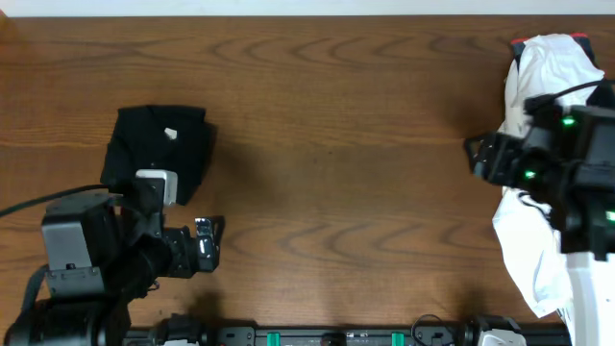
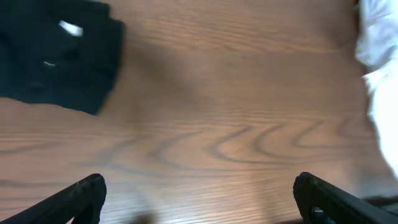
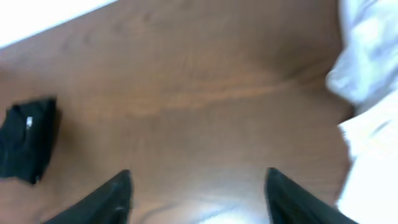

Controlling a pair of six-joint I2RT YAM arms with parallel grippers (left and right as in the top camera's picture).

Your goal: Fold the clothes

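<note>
The clothes, a black T-shirt (image 1: 159, 146), lie as a compact folded bundle at the left of the table, with a small white tag on top. In the left wrist view the black T-shirt (image 2: 56, 53) sits at the upper left, and in the right wrist view the black T-shirt (image 3: 26, 140) is far off at the left. My left gripper (image 1: 213, 242) hovers just below and right of the bundle; the left gripper (image 2: 199, 196) is open over bare wood. My right gripper (image 1: 478, 159) is at the far right; the right gripper (image 3: 198, 190) is open with nothing between its fingers.
A white garment (image 1: 550, 72) lies crumpled along the table's right edge, under and beside the right arm, and stretches toward the front. The white garment (image 2: 379, 68) also shows at the left wrist view's right edge, and the white garment (image 3: 373, 62) in the right wrist view. Wooden table (image 1: 346, 144).
</note>
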